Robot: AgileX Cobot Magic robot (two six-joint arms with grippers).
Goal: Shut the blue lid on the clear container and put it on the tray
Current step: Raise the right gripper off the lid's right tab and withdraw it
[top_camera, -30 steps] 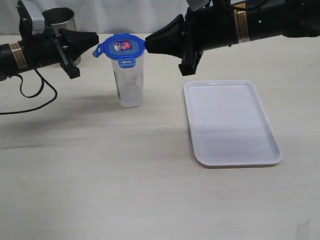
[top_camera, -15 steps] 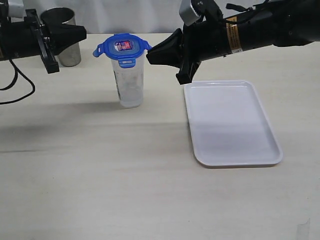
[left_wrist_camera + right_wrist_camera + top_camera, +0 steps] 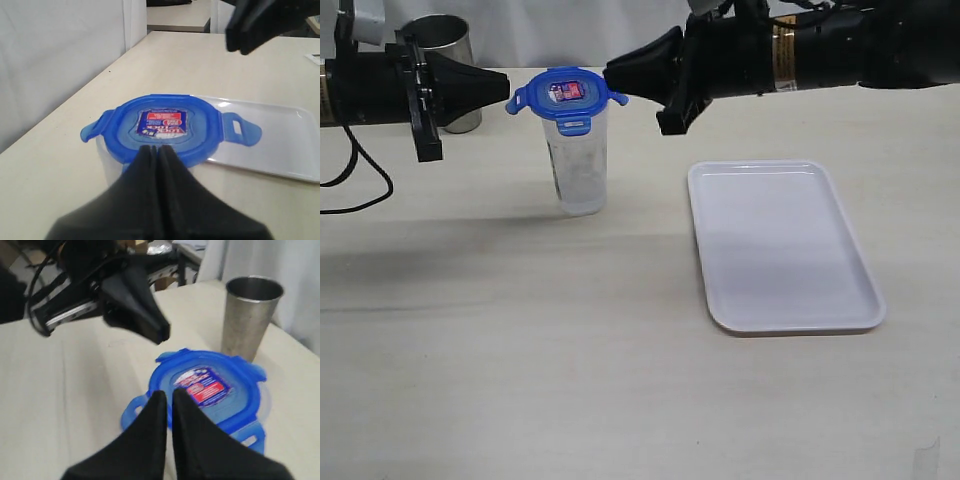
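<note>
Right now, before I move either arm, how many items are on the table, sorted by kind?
blue lid: 1
clear container: 1
tray: 1
steel cup: 1
Total: 4

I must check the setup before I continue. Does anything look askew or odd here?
Only the blue lid: it sits on the clear container, but its two side flaps stick out sideways, not snapped down. Nothing looks spilled or damaged.

steel cup (image 3: 442,38) partly hidden (blue lid (image 3: 162,125) print seemingly blurred)
</note>
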